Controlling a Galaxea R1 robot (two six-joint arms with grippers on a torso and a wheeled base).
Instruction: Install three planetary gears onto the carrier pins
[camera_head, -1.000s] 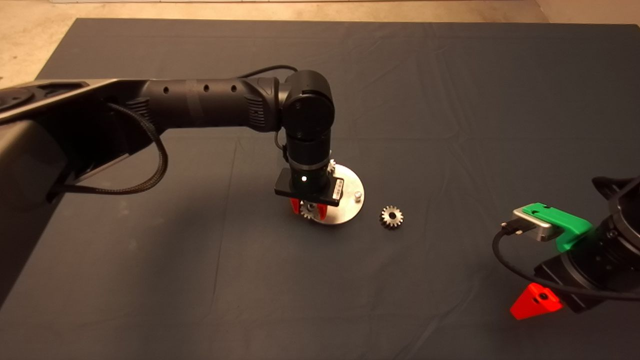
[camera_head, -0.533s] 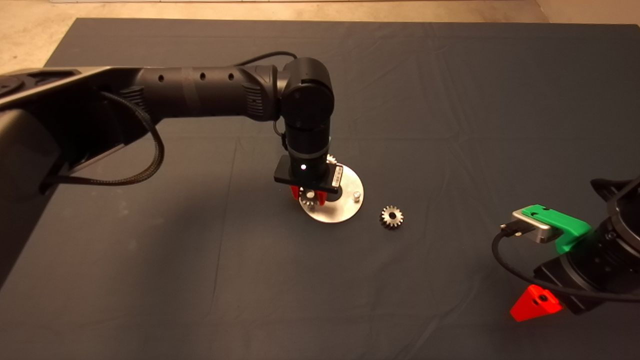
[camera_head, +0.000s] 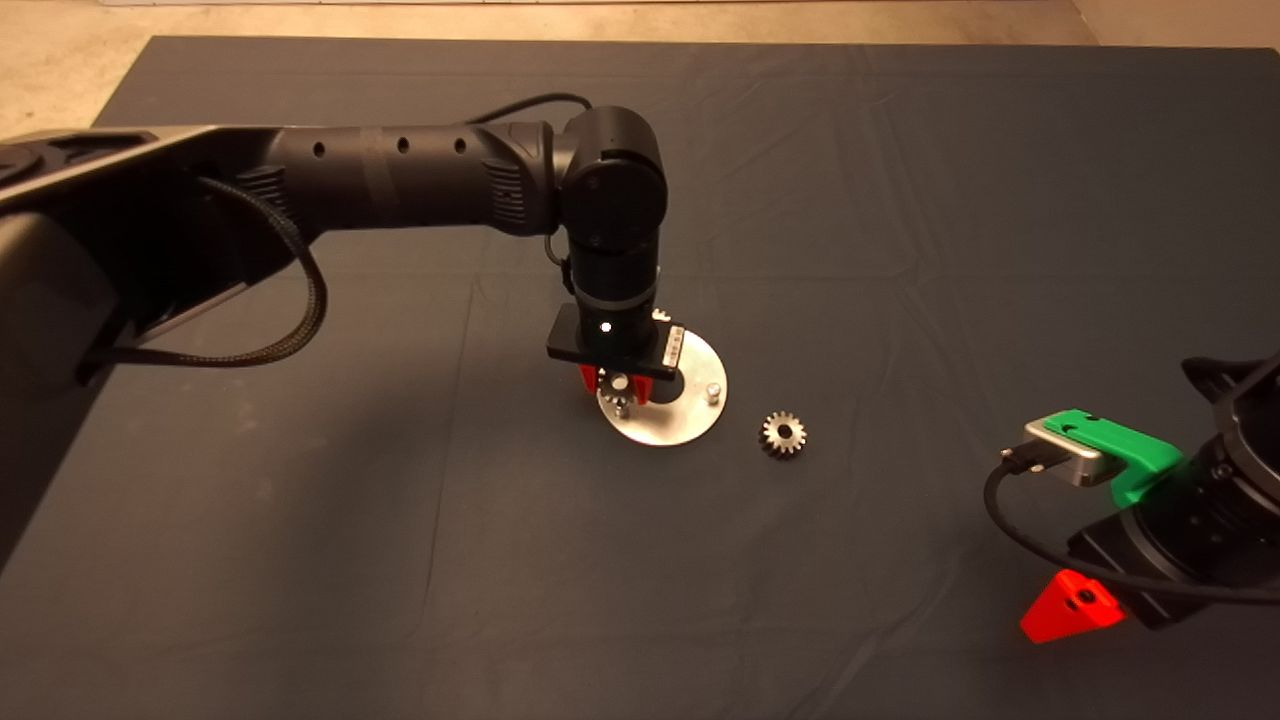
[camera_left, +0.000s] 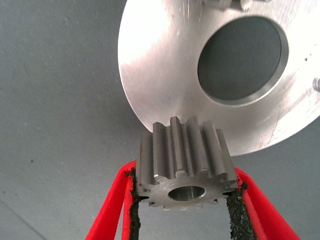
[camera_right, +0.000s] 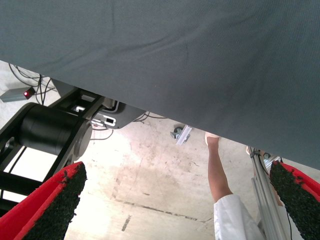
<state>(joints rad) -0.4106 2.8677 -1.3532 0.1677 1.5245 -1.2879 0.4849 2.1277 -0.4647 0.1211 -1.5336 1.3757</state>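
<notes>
A dark creased mat (camera_head: 900, 200) covers the bench; pale floor (camera_head: 300, 20) shows beyond its far edge; warm light overall.

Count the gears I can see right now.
3: one held in the left tool over the disc, one loose on the mat beside the disc, one partly hidden behind the wrist.

Under our left gripper (camera_head: 617, 388) lies the disc (camera_head: 690, 425); a loose gear (camera_head: 784, 435) perhaps just right.

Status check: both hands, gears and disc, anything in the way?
Left hand shut on a gear above the disc. Right hand open, parked at lower right. One gear loose on mat. Nothing blocking.
</notes>
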